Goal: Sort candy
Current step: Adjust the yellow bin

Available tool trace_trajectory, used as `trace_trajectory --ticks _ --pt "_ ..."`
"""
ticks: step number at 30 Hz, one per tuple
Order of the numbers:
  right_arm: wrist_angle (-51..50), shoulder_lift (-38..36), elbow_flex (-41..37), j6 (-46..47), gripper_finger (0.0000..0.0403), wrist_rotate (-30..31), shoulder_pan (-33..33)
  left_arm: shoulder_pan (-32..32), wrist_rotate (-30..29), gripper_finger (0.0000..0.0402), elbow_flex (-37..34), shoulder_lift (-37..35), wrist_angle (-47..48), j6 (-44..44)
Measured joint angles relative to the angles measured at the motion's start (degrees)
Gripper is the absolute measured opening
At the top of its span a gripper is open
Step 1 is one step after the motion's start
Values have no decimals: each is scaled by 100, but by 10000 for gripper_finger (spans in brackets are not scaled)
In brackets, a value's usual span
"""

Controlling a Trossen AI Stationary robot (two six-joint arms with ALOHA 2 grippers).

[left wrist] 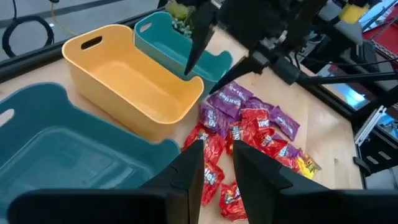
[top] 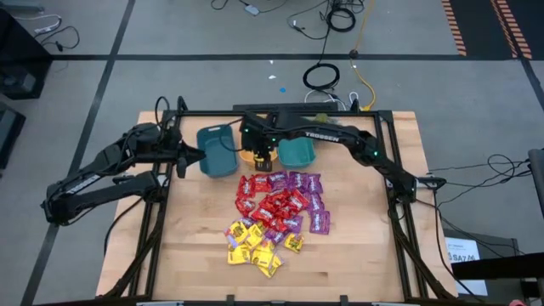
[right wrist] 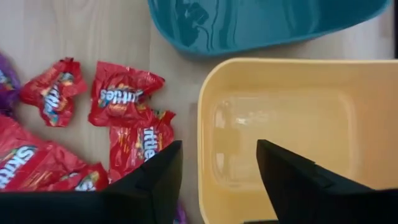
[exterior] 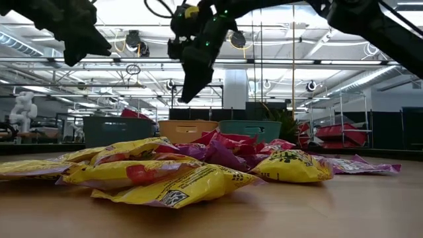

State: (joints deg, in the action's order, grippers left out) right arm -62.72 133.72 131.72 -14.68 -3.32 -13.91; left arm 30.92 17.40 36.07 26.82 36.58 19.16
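Note:
The candy (top: 276, 212) lies in a loose pile mid-table: red packets in the middle, purple ones toward the right, yellow ones at the near side (exterior: 198, 165). My right gripper (top: 263, 157) hangs open and empty, pointing down over the orange bin (right wrist: 280, 106); one finger stands over the bin's inside, the other outside its rim, beside red packets (right wrist: 124, 99). My left gripper (top: 178, 160) hovers open and empty at the left teal bin (top: 217, 151), off the table. In the left wrist view, red packets (left wrist: 214, 155) show between its fingers.
Three bins stand in a row at the far side: a teal one (left wrist: 56, 149), the orange one (left wrist: 130, 81) and another teal one (top: 297, 153). A small green plant (left wrist: 177, 12) sits behind them. Bare wood lies to the left and right of the pile.

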Motion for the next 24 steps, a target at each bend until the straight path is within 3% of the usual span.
trace_trajectory --ticks 7,12,24 --pt "78 389 0 -20 206 -5 7 1 -38 95 0 3 -16 -166" --pt "88 537 -2 -16 184 -1 13 2 -121 95 0 3 -15 -201" --pt "255 589 -2 -516 15 -3 66 2 -206 95 0 16 -14 -304"
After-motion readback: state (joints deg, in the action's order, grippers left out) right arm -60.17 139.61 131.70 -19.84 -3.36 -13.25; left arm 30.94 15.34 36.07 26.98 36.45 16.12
